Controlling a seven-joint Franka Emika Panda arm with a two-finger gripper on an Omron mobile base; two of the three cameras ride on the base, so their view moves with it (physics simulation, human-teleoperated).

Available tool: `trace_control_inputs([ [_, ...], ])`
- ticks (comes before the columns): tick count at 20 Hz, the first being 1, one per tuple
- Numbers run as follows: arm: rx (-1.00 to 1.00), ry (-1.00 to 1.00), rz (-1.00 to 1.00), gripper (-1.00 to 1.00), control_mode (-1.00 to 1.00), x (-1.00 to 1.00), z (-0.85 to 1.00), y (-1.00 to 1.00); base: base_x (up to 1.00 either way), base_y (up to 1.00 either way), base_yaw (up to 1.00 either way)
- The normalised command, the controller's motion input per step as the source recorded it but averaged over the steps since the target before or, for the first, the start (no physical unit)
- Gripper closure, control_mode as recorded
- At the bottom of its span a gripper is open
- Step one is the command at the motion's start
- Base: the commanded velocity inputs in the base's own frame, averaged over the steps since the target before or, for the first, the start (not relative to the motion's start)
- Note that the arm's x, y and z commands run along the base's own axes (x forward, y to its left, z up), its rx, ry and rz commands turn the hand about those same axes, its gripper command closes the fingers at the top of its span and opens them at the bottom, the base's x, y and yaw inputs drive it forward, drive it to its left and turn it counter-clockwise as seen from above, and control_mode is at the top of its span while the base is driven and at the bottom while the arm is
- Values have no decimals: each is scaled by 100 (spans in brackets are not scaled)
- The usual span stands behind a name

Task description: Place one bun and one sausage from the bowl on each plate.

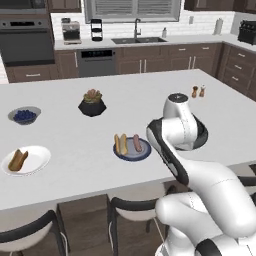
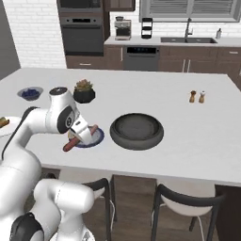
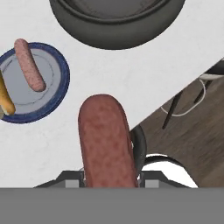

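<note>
We see the end effector pinching a reddish-brown sausage between its jaws, held in the air above the near edge of the white bench; in the hand view that sausage runs up from between the jaws, with the bench edge and the wooden floor beyond it. Just beside it lies the grey plate with the dark blue rim, which carries a bun and a second, paler sausage lying side by side; the hand view shows the same plate with its sausage and the end of the bun at the frame's edge. The wide dark bowl sits on the bench near that plate, apart from it, and from the right base view its inside looks bare. Well apart, toward the left end of the bench, the white plate holds one bun. Farther back stand a black faceted pot with a succulent, a small bowl of blueberries, and two small shakers. Dark stools are tucked under the near side of the bench.
</note>
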Motion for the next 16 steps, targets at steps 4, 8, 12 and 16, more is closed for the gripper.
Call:
trace_control_inputs([
  [4,0,0,0,100,100,0,0,0,0,100,-2],
  [8,0,0,0,100,100,0,0,0,-56,100,0],
  [12,0,0,0,100,100,0,0,0,-73,99,0],
  [16,0,0,0,100,100,0,0,0,8,98,-3],
])
